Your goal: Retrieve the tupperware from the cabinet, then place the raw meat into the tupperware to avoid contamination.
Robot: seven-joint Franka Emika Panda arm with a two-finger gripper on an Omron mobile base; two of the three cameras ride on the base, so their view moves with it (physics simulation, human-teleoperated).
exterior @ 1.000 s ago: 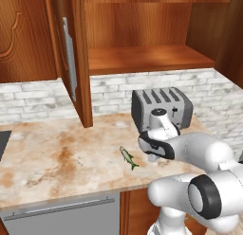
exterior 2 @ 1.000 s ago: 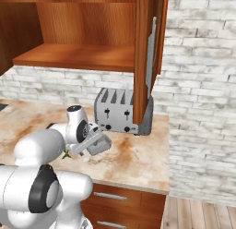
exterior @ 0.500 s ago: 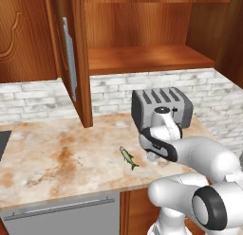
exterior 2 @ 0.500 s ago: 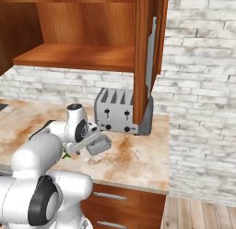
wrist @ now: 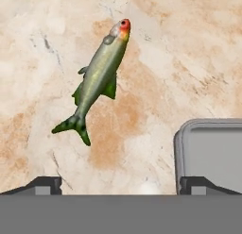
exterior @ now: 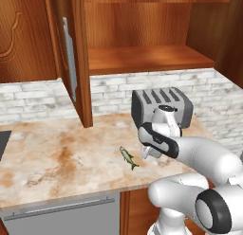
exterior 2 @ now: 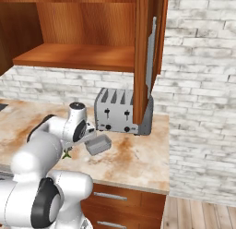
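Note:
The raw meat (wrist: 97, 75), a small grey-green fish with a pinkish head, lies flat on the marble counter (exterior: 57, 158). It also shows as the fish (exterior: 127, 157) just left of my hand. The tupperware (wrist: 212, 148), a grey open box, stands on the counter beside it, and the same tupperware (exterior 2: 98, 144) sits in front of the toaster. My gripper (wrist: 120, 183) hovers over the bare counter between the two, open, with nothing between its fingertips (wrist: 45, 183). The cabinet (exterior: 147, 58) stands open above, its shelf bare.
A silver toaster (exterior: 161, 103) stands at the back of the counter right behind my hand. The open cabinet door (exterior: 73, 58) juts out over the counter's left part, the other door (exterior 2: 147, 57) over the toaster. A grey appliance front (exterior: 61, 215) sits below the counter edge.
My hand has edged only slightly above the counter. The fish and the tupperware lie where they were.

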